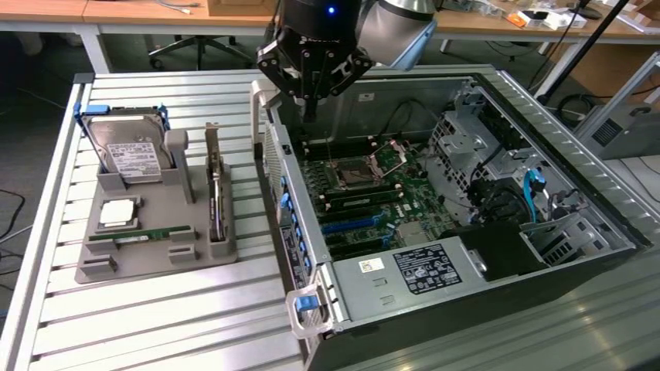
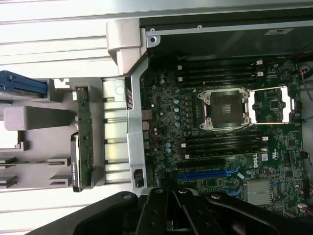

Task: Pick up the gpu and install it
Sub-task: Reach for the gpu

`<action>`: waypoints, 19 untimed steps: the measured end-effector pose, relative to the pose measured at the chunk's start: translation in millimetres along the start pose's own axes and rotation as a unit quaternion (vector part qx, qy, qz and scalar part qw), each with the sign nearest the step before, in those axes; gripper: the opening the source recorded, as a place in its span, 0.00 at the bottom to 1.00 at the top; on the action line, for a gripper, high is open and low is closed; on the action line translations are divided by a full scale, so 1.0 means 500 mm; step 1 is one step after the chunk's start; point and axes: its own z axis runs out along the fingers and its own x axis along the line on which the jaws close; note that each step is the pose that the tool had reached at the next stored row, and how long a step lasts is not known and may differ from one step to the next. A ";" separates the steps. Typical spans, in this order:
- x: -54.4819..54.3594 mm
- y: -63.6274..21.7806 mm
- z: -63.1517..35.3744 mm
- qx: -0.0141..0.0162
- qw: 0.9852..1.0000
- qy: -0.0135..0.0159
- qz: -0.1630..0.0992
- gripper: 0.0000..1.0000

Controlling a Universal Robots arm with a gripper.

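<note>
So, end effector [image 1: 307, 112]: clenched shut with nothing gripped that we can see. It hangs in the upper middle of the exterior view, over the upper left corner of the open computer case [image 1: 577, 201].
gpu [image 1: 215, 197]: not picked up. We see it standing on its long edge in a slot of the gray holder [image 1: 154, 263], left of centre in the exterior view and well apart from the end effector.
Holder: sits on the slatted metal counter [image 1: 154, 317], just beside the case on the exterior view's left.
Hard drive [image 1: 129, 154]: propped upright at the holder's far end, upper left of the exterior view, white label facing us.
RAM stick [image 1: 139, 233]: narrow and green, standing on its long edge in the holder, near the gpu but not touching it as far as we can tell.
Motherboard [image 1: 361, 201]: lying in the bottom of the case, with the CPU socket [image 1: 356, 174] around the middle of the frame and a blue slot [image 1: 356, 224] just below it.
Power supply [image 1: 413, 274]: silver box with a label, at the lower end of the case.
</note>
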 end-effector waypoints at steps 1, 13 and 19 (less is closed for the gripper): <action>0.001 0.000 0.000 0.000 1.000 0.000 0.000 0.11; 0.009 -0.001 0.000 0.000 1.000 0.000 0.000 0.11; 0.014 -0.001 0.000 0.000 1.000 0.000 0.000 0.11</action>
